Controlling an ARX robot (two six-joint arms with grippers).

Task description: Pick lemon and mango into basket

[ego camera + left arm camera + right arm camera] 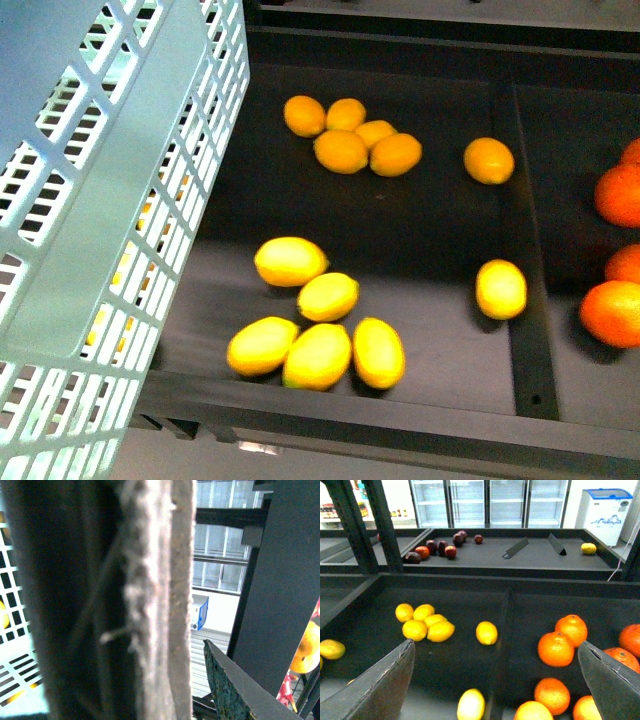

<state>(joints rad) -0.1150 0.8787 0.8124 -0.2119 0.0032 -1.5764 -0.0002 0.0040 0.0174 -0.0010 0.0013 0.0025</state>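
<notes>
The pale mint basket (110,200) hangs tilted at the left, with yellow fruit showing through its slots. My left gripper (150,670) is shut on the basket, and a blurred grey-brown strip fills the left wrist view. Several bright yellow lemons (318,355) lie clustered at the bin's front, and a single lemon (501,288) (471,705) rests by the divider. Orange-tinted mangoes (342,150) (422,622) sit in a group further back, with one mango (488,160) (486,632) apart. My right gripper (496,650) is open above the bin, nothing between its fingers (385,685).
A black divider (520,250) separates the yellow fruit from round orange tangerines (615,195) (555,647) on the right. The bin's raised front rim (380,420) runs across. A further bin holds dark red fruit (440,547).
</notes>
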